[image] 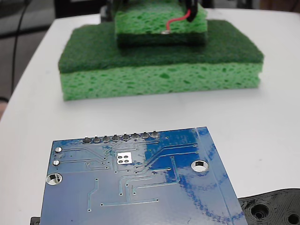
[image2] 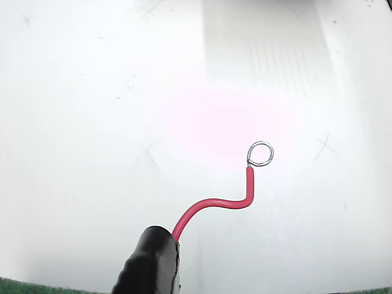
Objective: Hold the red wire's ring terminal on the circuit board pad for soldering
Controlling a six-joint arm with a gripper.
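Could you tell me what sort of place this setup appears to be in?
Probably an electronics workbench set up for soldering: a bare blue circuit board lies on a white table, green sponges are stacked behind it, and the gripper holds a red wire ending in a small ring.

The circuit board (image: 136, 187) is glossy blue, pretty reflective, with a small bright silvery pad (image: 124, 158) and dull grey solder bumps (image: 121, 138). The 2 stacked sponges (image: 159, 61) look rough and porous, darker scrubby layer on top of the lower one and underneath the upper one. The red wire (image2: 214, 205) has smooth shiny insulation, and its ring terminal (image2: 261, 154) is bare metal. Tabletop (image: 272, 126) is matt white.
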